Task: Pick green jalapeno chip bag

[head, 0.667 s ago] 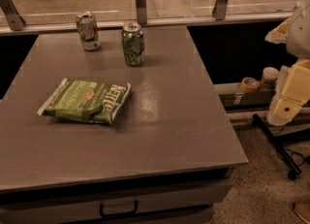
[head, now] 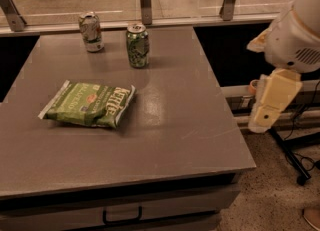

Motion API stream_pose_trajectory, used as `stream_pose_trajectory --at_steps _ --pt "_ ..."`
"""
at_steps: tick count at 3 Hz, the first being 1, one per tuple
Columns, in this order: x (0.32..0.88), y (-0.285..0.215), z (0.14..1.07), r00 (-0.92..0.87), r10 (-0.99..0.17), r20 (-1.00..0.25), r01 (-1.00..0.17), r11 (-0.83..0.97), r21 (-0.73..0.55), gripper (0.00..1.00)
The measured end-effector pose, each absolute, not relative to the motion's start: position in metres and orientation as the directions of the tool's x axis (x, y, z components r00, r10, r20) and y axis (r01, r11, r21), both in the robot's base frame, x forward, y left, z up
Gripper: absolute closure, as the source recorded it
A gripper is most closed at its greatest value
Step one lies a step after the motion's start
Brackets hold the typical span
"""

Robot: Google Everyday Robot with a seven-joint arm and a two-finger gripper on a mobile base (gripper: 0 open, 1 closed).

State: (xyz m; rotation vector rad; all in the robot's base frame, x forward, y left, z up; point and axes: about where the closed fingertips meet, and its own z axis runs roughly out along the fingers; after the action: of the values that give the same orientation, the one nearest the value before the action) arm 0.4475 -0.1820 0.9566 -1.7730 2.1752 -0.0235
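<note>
Nearest the camera, a drawer handle (head: pixel 122 216) sits under the front edge of the table (head: pixel 175 140). The bag (head: pixel 89 104) lies flat on the tabletop at about 9 o'clock from its centre, in the same spot as 0.7 s ago, with nothing touching it. It is green with white edges. White "KETTLE" lettering runs sideways along its 3 o'clock end, and the smaller print beside it cannot be read. At 3 o'clock, beyond the table's right edge and above the speckled floor (head: pixel 270 195), the gripper (head: pixel 265 112) hangs from the arm (head: pixel 297 35). It is cream-coloured, points down towards 7 o'clock, and is well apart from the bag. It is spread open. Since the earlier frame the arm and gripper have shifted towards 9 o'clock, closer to the table. Farther back, at 11 to 12 o'clock, stand two upright cans, unmoved: a green can (head: pixel 137 45) and, farther off at its 10 o'clock, a dented white can (head: pixel 91 31). Their labels are unreadable. Metal posts (head: pixel 145 1) stand behind the table.
</note>
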Motion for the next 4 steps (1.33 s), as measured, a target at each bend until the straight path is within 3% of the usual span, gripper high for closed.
stream_pose_trajectory --at_steps 3,4 --pt "0.492 -0.052 0.889 -0.126 -0.865 -0.485 -0.97 0.21 -0.123 0.0" --pt "0.492 -0.052 0.889 -0.125 -0.865 -0.485 -0.97 0.21 -0.123 0.0"
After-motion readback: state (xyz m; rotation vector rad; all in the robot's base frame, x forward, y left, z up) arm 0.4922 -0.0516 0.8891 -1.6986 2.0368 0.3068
